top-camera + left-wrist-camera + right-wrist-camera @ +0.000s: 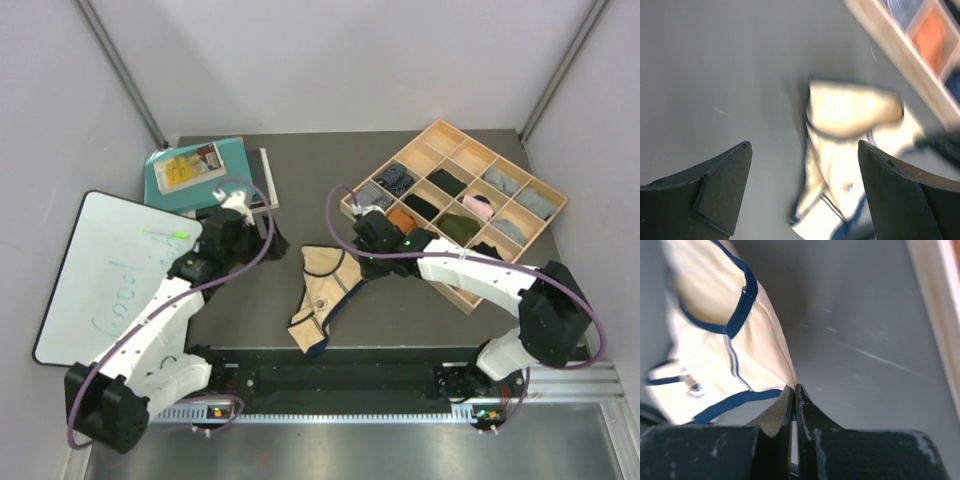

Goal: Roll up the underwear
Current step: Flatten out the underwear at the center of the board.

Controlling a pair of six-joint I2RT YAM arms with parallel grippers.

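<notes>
Soft beige cloth underwear (322, 293), matt grey table (240, 300), pale wooden tray (548, 208).

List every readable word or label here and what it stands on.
"Good": faint handwriting on the whiteboard; the word after it is unclear.
Teal book: cover print too small to read.
Beige underwear: small dark mark, too blurred to read.

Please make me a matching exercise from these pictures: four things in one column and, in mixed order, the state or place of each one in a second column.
Column one
1. left gripper
2. right gripper
3. whiteboard
4. wooden tray

Column two
A. at the far right, with many compartments
B. jaws shut on the beige underwear
C. jaws open, holding nothing
D. lying at the left side

Pairs: 1-C, 2-B, 3-D, 4-A
</notes>
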